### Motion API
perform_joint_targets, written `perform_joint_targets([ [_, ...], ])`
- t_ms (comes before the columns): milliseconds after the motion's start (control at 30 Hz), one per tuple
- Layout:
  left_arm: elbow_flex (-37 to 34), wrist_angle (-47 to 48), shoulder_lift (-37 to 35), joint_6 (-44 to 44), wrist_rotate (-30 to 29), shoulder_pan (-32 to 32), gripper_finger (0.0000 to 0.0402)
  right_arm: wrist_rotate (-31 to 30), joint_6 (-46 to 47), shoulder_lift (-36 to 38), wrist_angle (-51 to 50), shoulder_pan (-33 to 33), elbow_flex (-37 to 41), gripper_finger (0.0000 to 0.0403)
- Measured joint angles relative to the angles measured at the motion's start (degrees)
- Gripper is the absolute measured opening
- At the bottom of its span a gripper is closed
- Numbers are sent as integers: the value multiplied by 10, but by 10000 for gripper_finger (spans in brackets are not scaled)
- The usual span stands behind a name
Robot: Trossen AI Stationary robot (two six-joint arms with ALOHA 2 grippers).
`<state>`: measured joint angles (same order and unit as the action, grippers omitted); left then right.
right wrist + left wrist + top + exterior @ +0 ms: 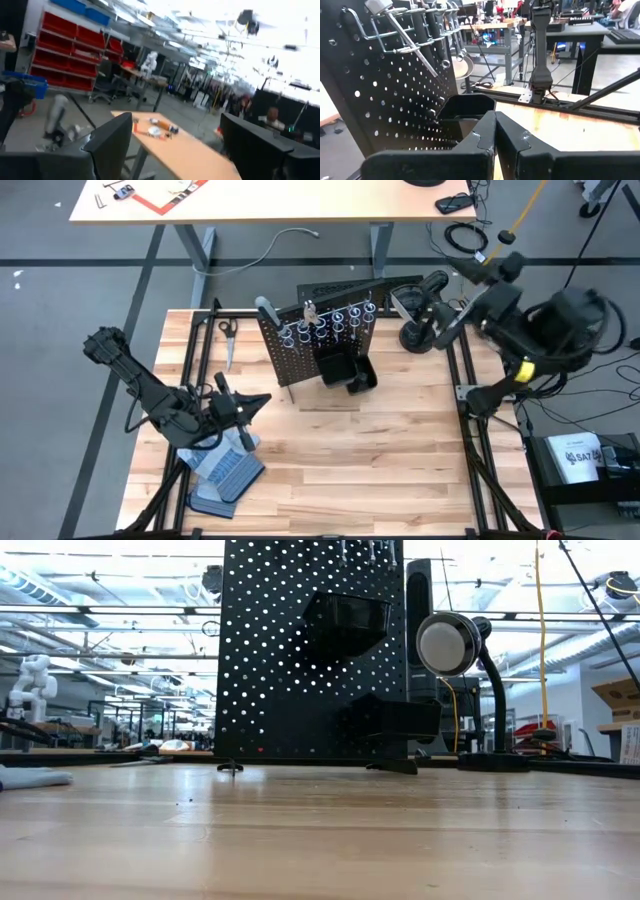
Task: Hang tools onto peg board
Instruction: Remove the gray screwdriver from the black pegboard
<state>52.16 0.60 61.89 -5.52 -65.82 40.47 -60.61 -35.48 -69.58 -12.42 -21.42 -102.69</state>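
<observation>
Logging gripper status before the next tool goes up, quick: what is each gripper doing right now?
Left gripper: closed, holding nothing, facing the peg board.
Right gripper: open, empty, raised off the table's right edge.

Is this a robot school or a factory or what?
Most likely a robot workshop or lab. A black peg board holding tools stands on a wooden table, red storage bins line one wall, and more workbenches fill the room behind.

Bare wood lies open in front of the peg board [318, 345]. Gloves [228, 470] occupy the table's [380, 460] front-left corner; desk lamp [420, 330] stands at the board's right side.
</observation>
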Motion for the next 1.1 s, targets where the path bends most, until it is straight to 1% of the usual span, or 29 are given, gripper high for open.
perform_joint_targets([
  [67,0,12,0,-1,0,0,11,44,87,11,-87,15,0,297],
  [133,0,22,4,-2,0,-4,11,115,165,8,-153,31,1,297],
  [200,0,31,11,-2,0,-11,11,165,194,-11,-174,45,1,297],
  [267,-1,32,20,-3,0,-22,11,187,185,-41,-163,55,2,297],
  [400,-1,34,43,-41,0,-42,11,228,100,-96,-91,73,-2,297],
  [467,-1,35,58,-56,0,-48,11,252,70,-120,-86,83,-22,297],
  [567,-1,35,77,-75,0,-54,11,282,58,-151,-102,108,-62,297],
  [733,-1,35,101,-72,-2,-69,11,382,112,-204,-170,158,-144,297],
  [900,-1,34,110,-77,-3,-83,11,467,167,-255,-230,198,-227,297],
  [1000,-1,33,111,-77,-3,-83,11,484,191,-281,-247,213,-273,297],
  [1100,-1,34,111,-77,-3,-83,11,488,203,-296,-263,223,-292,297],
])
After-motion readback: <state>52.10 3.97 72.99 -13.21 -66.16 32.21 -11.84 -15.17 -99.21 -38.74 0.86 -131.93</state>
